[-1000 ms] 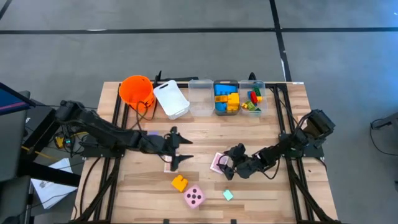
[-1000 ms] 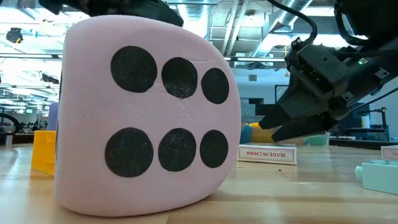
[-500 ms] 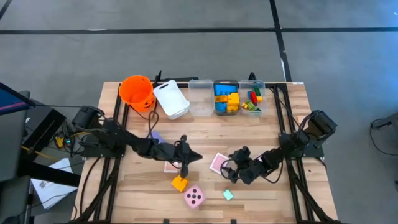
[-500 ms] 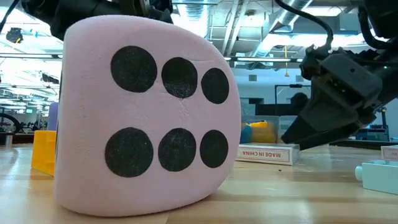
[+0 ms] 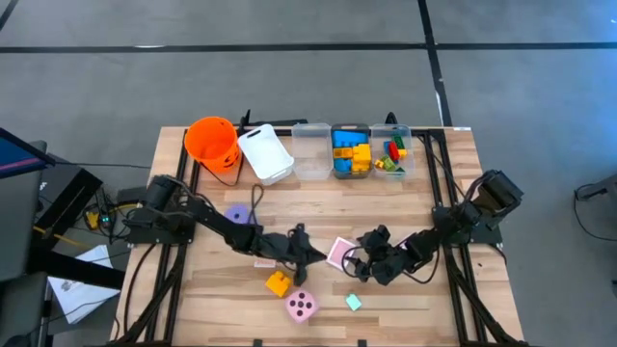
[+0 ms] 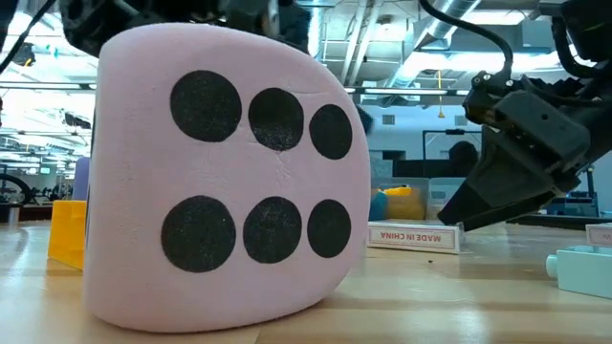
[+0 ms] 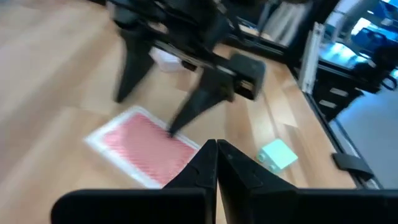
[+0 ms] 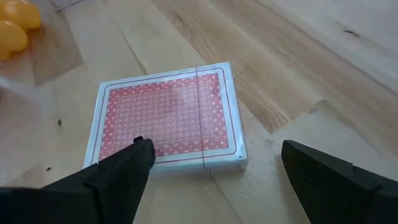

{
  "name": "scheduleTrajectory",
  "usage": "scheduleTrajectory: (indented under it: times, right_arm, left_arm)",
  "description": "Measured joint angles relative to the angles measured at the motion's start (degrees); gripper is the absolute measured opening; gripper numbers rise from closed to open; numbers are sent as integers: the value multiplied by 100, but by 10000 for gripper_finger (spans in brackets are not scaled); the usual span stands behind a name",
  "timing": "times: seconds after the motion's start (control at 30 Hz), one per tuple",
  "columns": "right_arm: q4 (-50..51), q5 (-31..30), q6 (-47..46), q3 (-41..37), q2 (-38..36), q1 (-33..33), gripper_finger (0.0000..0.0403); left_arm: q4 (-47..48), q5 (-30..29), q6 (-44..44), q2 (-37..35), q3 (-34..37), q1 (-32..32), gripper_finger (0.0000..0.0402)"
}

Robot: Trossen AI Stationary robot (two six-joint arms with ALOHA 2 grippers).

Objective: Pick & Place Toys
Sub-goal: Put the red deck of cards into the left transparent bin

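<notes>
At the pink-backed card deck [image 8: 168, 118] with fingers wide, the right tool [image 5: 359, 253] must descend and close; the left tool [image 5: 310, 253] hovers nearby, pinched empty.

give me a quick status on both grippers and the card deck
Left gripper shut, empty, above table. Right gripper open, at card deck. Nothing blocking.

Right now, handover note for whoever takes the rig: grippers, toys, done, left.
Left gripper: shut, empty, low over mid-table beside the pink-backed card deck.
Right gripper: open, at that deck, not gripping yet.
Done: bricks in two bins at the back.
Left on the table: deck, orange brick, pink die, mint brick, purple die, second card under the left arm.
</notes>
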State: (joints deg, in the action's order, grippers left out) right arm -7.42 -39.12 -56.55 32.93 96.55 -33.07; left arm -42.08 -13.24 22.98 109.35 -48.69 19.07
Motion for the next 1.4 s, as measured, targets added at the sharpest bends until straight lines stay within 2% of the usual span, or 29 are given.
scheduleTrajectory:
  times: [0.27, 0.47, 0.8, 1.0, 1.4]
  right_arm:
    - [-43, -25, 714, -9, -545, -271, 350]
    - [13, -595, 872, -9, -935, -602, 350]
    - [-9, -736, 793, -7, -962, -687, 350]
    - [-18, -734, 793, -7, -962, -687, 350]
    - [-37, -707, 697, -7, -959, -692, 350]
  left_arm:
    - [425, 167, 40, 833, -921, -35, 0]
    - [1098, 164, 29, 1070, -1371, -120, 0]
    - [2284, 8, 16, 1043, -1440, -205, 0]
    - [2800, -26, -433, 1005, -1451, -356, 0]
    - [4917, -140, -1383, 134, -1398, -692, 0]
